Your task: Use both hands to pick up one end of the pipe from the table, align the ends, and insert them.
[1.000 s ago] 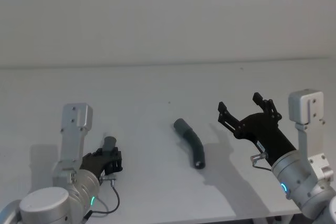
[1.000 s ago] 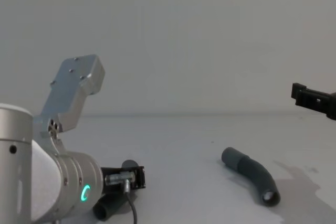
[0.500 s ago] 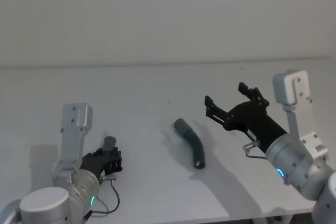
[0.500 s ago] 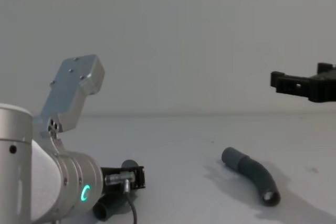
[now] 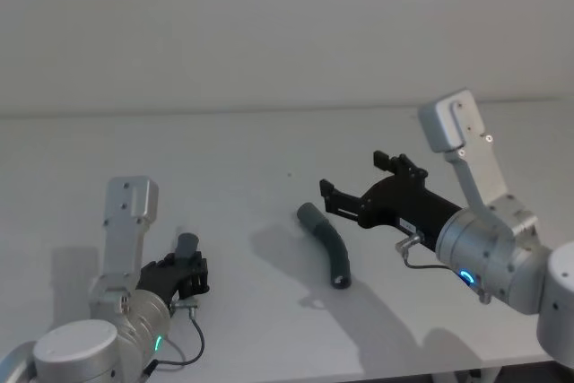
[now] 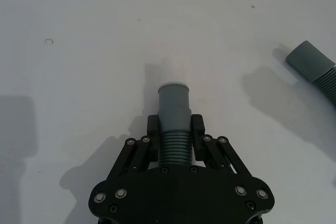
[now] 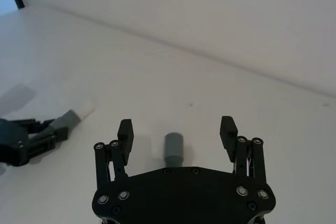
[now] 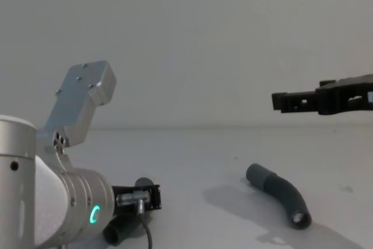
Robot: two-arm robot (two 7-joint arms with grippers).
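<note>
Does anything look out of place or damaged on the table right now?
Nothing stands out. The left gripper is shut on one pipe piece. The other pipe piece lies whole on the table, with the open right gripper hovering above its cuff end.

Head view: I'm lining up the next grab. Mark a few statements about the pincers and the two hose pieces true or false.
1. The left pincer is shut on the first hose piece. True.
2. The right pincer grips the second hose piece. False: its jaws are open and empty, it hangs above the table, and that piece lies loose on the table.
3. The two hose pieces are joined. False: they are well apart, one held, one loose.
4. The first hose piece's grey cuff sticks out past the left pincer's fingertips. True.
</note>
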